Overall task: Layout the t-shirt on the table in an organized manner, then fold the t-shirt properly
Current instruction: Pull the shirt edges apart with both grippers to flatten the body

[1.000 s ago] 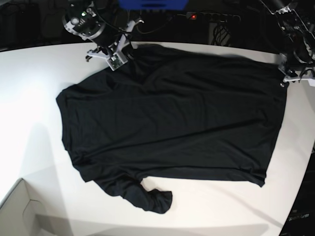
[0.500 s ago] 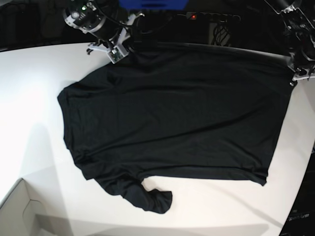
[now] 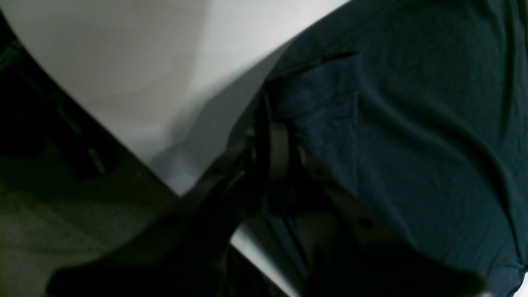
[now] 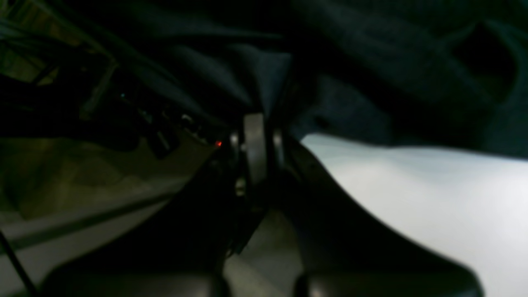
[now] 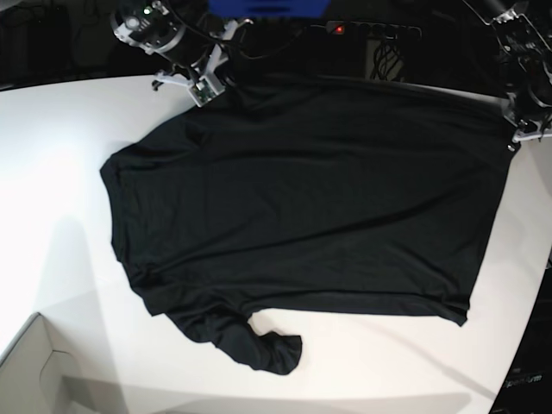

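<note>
The black t-shirt (image 5: pixel 310 198) lies spread over the white table (image 5: pixel 52 172), its far edge lifted and stretched between both grippers. My left gripper (image 5: pixel 516 131) is at the shirt's far right corner, shut on the fabric. In the left wrist view the left gripper (image 3: pixel 274 142) pinches the t-shirt (image 3: pixel 412 123) edge above the table (image 3: pixel 144 53). My right gripper (image 5: pixel 214 86) holds the far left corner, and the right wrist view shows this gripper (image 4: pixel 258 123) closed on dark t-shirt cloth (image 4: pixel 371 74). A bunched sleeve (image 5: pixel 263 345) lies near the front.
A pale cardboard box corner (image 5: pixel 34 371) sits at the front left. A power strip with a red light (image 5: pixel 371 28) lies beyond the table's far edge. The curved table edge (image 5: pixel 530 302) runs down the right side.
The left gripper has pulled the shirt's far edge a little to the right, so the far edge now runs straighter. The left gripper closed on the right corner.
</note>
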You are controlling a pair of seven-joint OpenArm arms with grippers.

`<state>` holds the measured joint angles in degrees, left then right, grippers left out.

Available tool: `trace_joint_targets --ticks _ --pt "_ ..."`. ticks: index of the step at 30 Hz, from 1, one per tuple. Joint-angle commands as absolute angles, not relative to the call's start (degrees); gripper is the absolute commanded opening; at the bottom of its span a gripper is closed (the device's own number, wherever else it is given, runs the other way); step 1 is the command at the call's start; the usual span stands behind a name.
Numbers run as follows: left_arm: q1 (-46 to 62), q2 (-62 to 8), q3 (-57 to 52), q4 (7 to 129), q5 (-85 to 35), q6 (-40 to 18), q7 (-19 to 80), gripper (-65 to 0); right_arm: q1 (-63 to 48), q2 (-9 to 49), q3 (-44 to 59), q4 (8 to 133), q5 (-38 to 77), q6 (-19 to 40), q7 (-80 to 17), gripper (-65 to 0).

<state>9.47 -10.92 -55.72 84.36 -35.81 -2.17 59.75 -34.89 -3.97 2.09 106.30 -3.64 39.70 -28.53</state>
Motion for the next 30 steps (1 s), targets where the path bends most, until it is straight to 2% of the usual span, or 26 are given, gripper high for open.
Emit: trace_joint_targets --ticks 1,11,20,30 --pt "9.0 -12.0 -56.0 85.4 -36.2 -2.3 58.7 -65.0 -35.2 -4.1 2.3 107.3 -2.9 40.0 -27.6 -65.0" --pt "9.5 -12.1 -56.1 85.6 -36.2 -2.3 58.7 -65.0 -35.4 -4.2 2.3 107.8 -2.8 40.0 -27.4 -65.0" --pt "9.5 -12.1 -57.5 85.8 -36.4 -2.3 58.7 -65.0 -39.3 -4.4 2.2 112.0 -2.7 40.0 -11.8 -65.0" --pt "6.0 -11.5 -59.9 89.5 -36.4 -2.3 58.7 -65.0 -36.0 -4.4 2.2 111.5 -2.7 40.0 -11.4 -65.0"
